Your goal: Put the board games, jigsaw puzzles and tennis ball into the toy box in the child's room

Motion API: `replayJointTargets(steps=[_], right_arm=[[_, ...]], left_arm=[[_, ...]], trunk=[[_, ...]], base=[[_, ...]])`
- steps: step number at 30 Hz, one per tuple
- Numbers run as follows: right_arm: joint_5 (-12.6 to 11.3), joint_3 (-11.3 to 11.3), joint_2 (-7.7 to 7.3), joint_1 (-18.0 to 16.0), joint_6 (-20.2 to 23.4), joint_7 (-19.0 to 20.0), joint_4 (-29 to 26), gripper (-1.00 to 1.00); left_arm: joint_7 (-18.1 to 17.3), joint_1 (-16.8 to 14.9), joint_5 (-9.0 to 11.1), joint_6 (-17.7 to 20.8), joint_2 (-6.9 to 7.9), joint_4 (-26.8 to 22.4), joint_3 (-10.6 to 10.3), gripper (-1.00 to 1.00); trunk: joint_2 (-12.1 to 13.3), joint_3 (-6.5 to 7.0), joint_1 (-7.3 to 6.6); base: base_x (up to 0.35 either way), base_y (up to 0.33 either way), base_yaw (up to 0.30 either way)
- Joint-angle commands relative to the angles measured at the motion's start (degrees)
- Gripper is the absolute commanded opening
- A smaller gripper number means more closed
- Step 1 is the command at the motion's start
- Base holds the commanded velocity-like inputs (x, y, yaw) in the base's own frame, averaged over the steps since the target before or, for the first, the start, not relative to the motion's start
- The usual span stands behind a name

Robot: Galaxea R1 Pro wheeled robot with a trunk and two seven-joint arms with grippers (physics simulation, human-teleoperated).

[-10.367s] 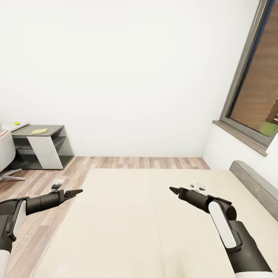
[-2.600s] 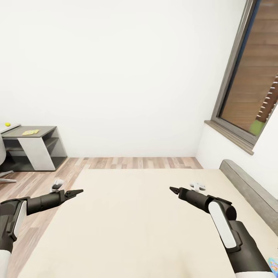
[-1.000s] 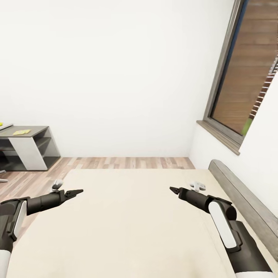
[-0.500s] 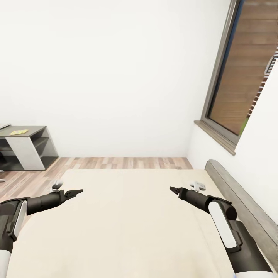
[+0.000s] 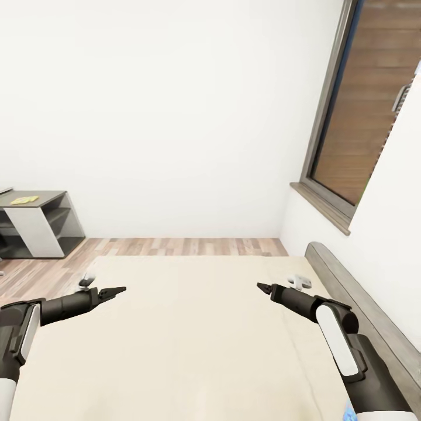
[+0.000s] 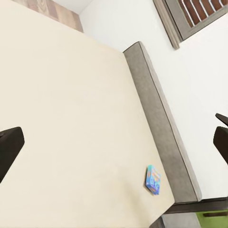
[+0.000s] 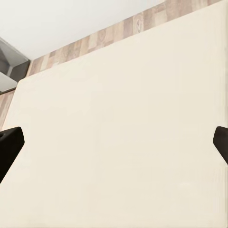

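Both arms reach out over the bed (image 5: 193, 339), a wide cream mattress with a grey headboard (image 5: 362, 310) on its right. My left gripper (image 5: 120, 290) (image 6: 114, 142) and right gripper (image 5: 261, 286) (image 7: 114, 142) are open and hold nothing; the wrist views show their fingers far apart. A small blue board game (image 6: 152, 179) lies flat on the mattress close to the headboard, and a blue sliver (image 5: 349, 414) of it peeks out beside my right arm. The tennis ball, the jigsaw puzzles and the toy box are out of view.
A grey shelf unit (image 5: 41, 228) stands against the far left wall with a flat yellow thing (image 5: 24, 200) on top. Wood plank floor (image 5: 187, 245) runs between the bed and the white wall. A dark-framed window (image 5: 351, 128) is at the right.
The camera has turned to the right, so the shelf unit and window sit further left in the picture. The desk with the ball has left the view. Both arms keep the same pose.
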Motion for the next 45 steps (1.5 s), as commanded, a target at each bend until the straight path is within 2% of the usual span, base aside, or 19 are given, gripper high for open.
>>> replayJointTargets(steps=[1,45], right_arm=[[0.08,-0.06,0.00,-0.05,0.29,0.18,-0.03,1.00],[0.09,-0.04,0.07,-0.05,0.29,0.18,-0.03,1.00]], left_arm=[[-0.30,-0.07,-0.15,0.56,-0.01,-0.02,0.08,1.00],[-0.26,-0.08,-0.15,0.56,-0.01,-0.02,0.08,1.00]], trunk=[[-0.13,-0.13,0.04],[-0.13,-0.13,0.04]], base=[[0.000,-0.136,0.000],[0.000,-0.136,0.000]])
